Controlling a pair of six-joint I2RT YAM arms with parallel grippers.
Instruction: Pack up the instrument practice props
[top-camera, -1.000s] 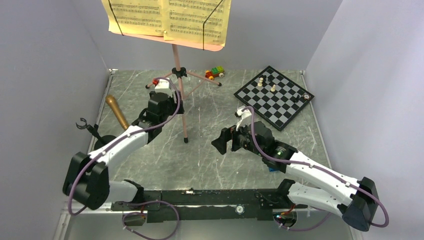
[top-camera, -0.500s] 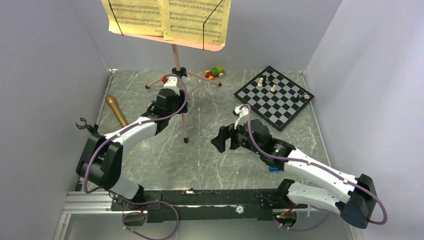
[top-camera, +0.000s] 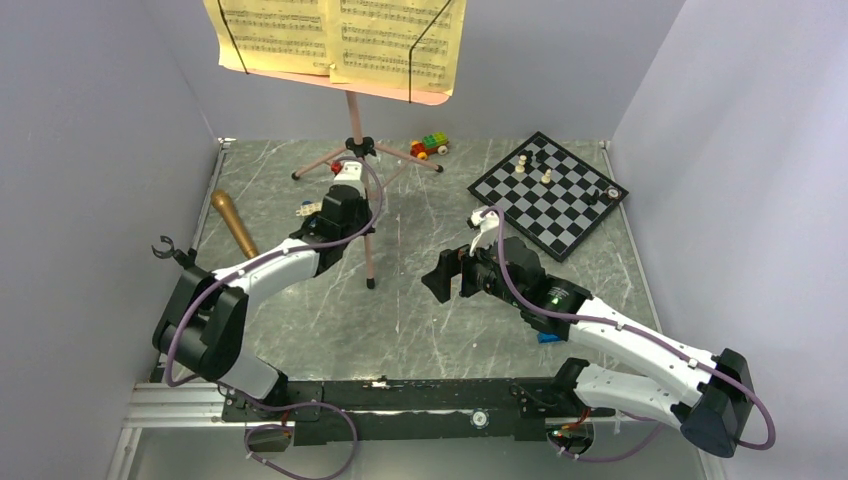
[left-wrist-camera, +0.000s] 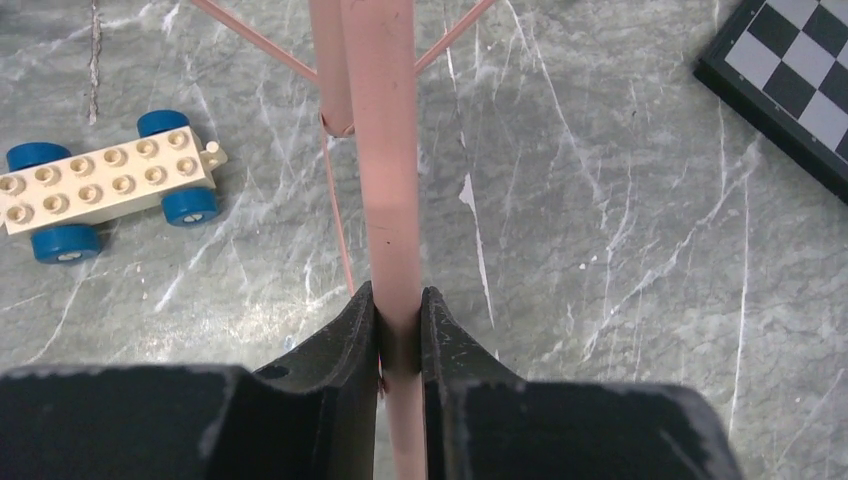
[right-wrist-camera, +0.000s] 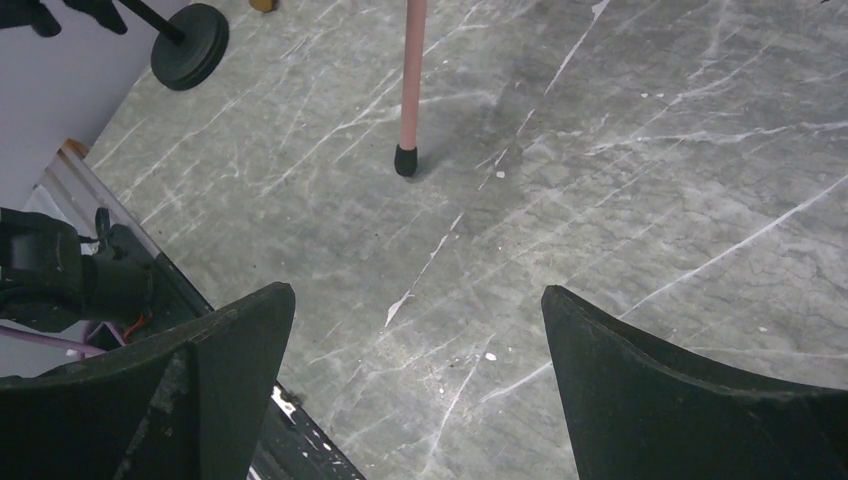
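The pink music stand (top-camera: 350, 112) stands at the back of the table, with yellow sheet-music pages (top-camera: 338, 35) on its desk. My left gripper (top-camera: 356, 197) is shut on the stand's front pink leg (left-wrist-camera: 390, 180), one finger pressed on each side of the tube. The leg's black foot (right-wrist-camera: 404, 160) rests on the table. A gold-brown microphone (top-camera: 233, 222) lies at the left edge. The black mic stand (top-camera: 172, 252) is near it, its round base (right-wrist-camera: 190, 45) flat on the table. My right gripper (top-camera: 446, 280) hovers wide open, holding nothing (right-wrist-camera: 420, 295).
A chessboard (top-camera: 548, 193) with a few pieces lies at the back right. A coloured brick car (top-camera: 430, 146) sits behind the stand. A white brick car with blue wheels (left-wrist-camera: 105, 185) lies left of the held leg. Grey walls close three sides.
My left gripper moved right and forward onto the stand's leg and closed on it. The right arm shifted only slightly.
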